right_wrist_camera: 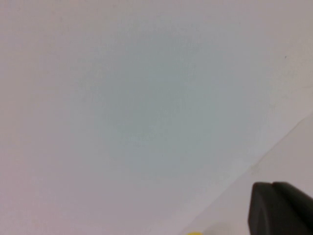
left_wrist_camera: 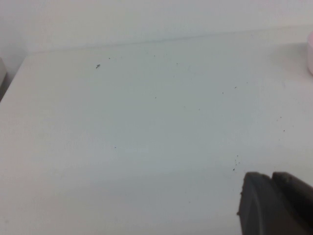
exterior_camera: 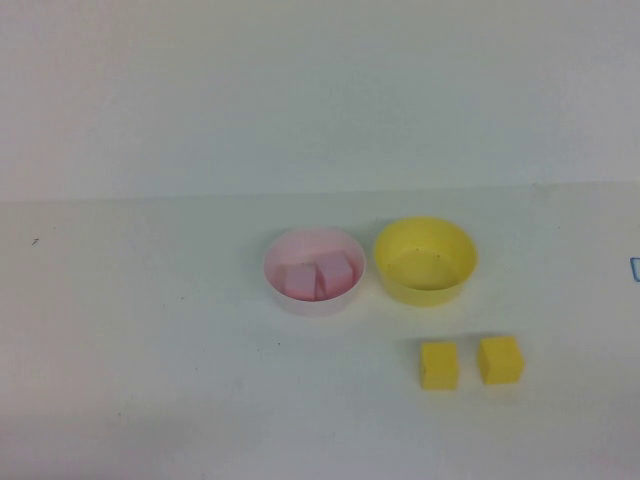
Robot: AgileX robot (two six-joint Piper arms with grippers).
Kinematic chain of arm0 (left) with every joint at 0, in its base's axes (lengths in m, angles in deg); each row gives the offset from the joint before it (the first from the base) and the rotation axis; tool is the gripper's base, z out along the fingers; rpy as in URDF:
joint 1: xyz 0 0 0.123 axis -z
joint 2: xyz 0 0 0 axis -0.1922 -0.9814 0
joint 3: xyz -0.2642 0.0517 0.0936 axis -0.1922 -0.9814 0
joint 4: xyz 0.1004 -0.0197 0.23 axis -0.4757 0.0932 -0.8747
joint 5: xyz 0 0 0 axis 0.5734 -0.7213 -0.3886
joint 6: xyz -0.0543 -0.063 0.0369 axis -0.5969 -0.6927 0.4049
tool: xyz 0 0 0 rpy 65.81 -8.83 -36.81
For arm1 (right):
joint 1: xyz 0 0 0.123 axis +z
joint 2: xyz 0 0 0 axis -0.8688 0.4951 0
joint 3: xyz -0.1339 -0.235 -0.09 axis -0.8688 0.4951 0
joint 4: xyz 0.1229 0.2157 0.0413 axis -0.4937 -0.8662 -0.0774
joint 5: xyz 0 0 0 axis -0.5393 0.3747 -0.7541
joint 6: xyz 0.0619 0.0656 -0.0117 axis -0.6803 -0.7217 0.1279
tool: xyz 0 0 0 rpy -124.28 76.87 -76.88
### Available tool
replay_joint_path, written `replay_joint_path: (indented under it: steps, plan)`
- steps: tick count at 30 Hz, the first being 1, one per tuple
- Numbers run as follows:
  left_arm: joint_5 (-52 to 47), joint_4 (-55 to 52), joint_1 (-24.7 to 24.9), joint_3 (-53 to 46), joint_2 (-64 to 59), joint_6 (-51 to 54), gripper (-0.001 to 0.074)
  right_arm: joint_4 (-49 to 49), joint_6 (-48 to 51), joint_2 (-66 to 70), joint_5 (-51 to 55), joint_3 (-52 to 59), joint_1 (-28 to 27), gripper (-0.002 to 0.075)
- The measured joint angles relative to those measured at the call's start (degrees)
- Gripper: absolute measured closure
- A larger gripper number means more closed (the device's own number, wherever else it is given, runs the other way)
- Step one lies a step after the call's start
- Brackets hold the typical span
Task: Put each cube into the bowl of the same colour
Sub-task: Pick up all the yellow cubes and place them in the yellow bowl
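Note:
Two pale pink cubes [exterior_camera: 300, 280] [exterior_camera: 336, 271] lie inside the pink bowl [exterior_camera: 290, 247] at the table's middle. Beside it on the right stands the yellow bowl [exterior_camera: 425, 260], with nothing in it. Two yellow cubes [exterior_camera: 439, 364] [exterior_camera: 500, 360] rest on the table in front of the yellow bowl, side by side and apart. Neither arm shows in the high view. My left gripper [left_wrist_camera: 270, 182] is shut over bare table, with a sliver of the pink bowl [left_wrist_camera: 310, 58] at the frame's edge. My right gripper [right_wrist_camera: 271, 188] is shut too, holding nothing; a yellow speck [right_wrist_camera: 194, 233] shows at the frame's edge.
The white table [exterior_camera: 150, 330] meets a white wall along its far edge [exterior_camera: 150, 200]. A small blue mark [exterior_camera: 634, 267] sits at the table's right edge. The table's left edge [left_wrist_camera: 12, 78] shows in the left wrist view.

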Motion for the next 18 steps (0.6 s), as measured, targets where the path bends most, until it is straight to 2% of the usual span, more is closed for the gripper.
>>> replay_joint_path:
  steps: [3, 8, 12, 15, 18]
  plan:
    - [0.0, 0.0, 0.0, 0.0, 0.0, 0.01, 0.0735, -1.56, 4.27, 0.0, 3.22, -3.02, 0.0, 0.0728]
    - [0.0, 0.0, 0.0, 0.0, 0.0, 0.01, 0.0735, -1.79, 23.36, 0.75, 12.27, -12.75, 0.0, 0.0728]
    - [0.0, 0.0, 0.0, 0.0, 0.0, 0.01, 0.0735, -1.15, 37.29, 8.39, 23.35, -21.56, 0.0, 0.0728]
    - [0.0, 0.0, 0.0, 0.0, 0.0, 0.01, 0.0735, 3.07, 42.26, 18.19, 33.08, -29.44, 0.0, 0.0728]
    - [0.0, 0.0, 0.0, 0.0, 0.0, 0.01, 0.0735, 12.16, 40.64, 29.15, 41.91, -37.22, 0.0, 0.0728]
